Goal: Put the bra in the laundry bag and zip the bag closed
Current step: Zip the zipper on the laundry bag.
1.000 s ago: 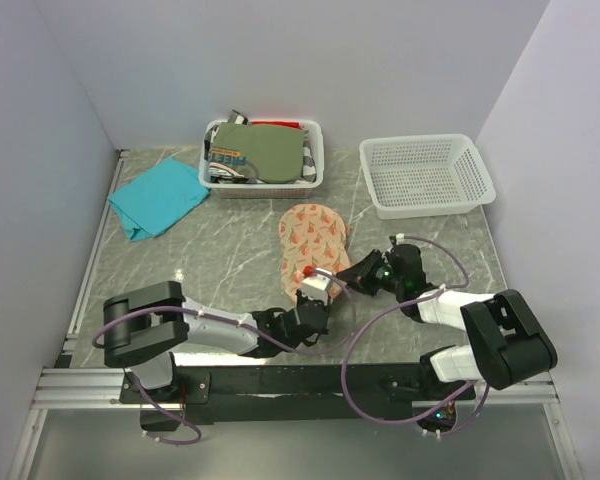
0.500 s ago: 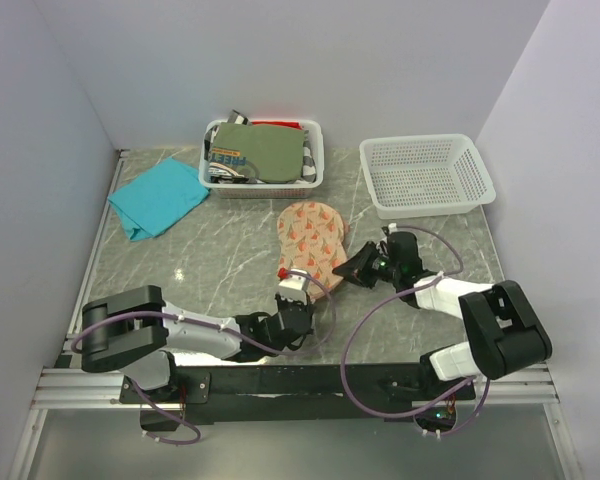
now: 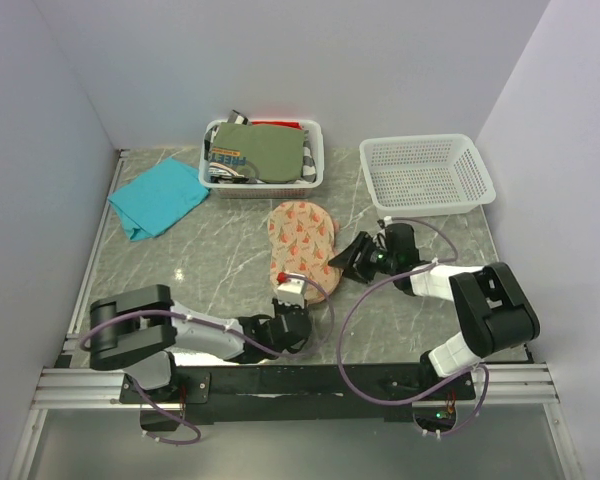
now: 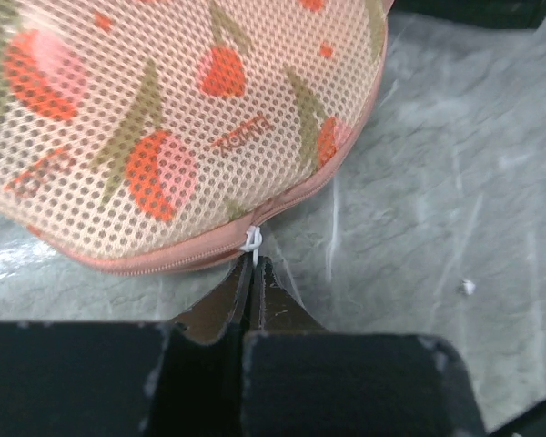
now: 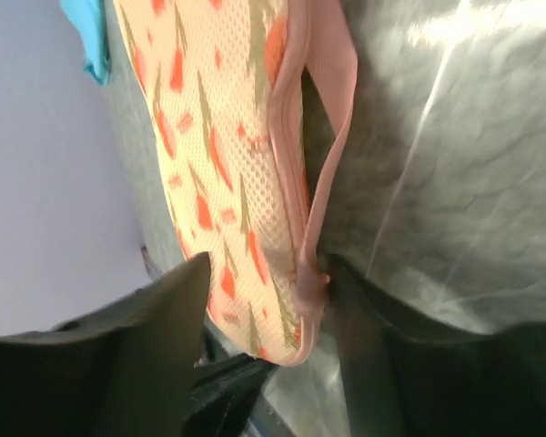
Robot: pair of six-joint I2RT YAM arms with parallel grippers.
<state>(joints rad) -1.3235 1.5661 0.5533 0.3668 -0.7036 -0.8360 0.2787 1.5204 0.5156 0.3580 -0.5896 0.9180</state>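
Two tools work at the near part of the grey marbled table [image 3: 210,255]. The left tool [image 4: 253,273] is pinched fully shut on the small white zipper pull [image 4: 251,240] at the near end of the flat, two-lobed, pinkish-beige, orange-printed mesh laundry bag [image 3: 302,245], which lies mid-table with its long axis running away from the arms. The right tool [image 3: 352,258] sits at the bag's right edge with its jaws apart, the pink rim and a pink fabric loop [image 5: 341,82] between them but unclamped. The rust-orange bra shows in no view; I judge it is inside the bag, though nothing confirms that. The step in hand looks like zipping: the pull should ride low along the pink zipper track [image 4: 164,264], following the lobe's curve rather than dragging straight, and the right tool would do well to pin the rim so the light bag neither slides nor lifts. The table's surface looks smooth, so the bag may skate. Farther back lie a folded teal cloth [image 3: 158,198], a white mesh plastic basket [image 3: 260,188] holding an olive-green folded garment [image 3: 270,150], and a second white mesh basket [image 3: 425,208] to the right. Plain pale lavender walls [image 3: 280,60] close the table in on three sides.
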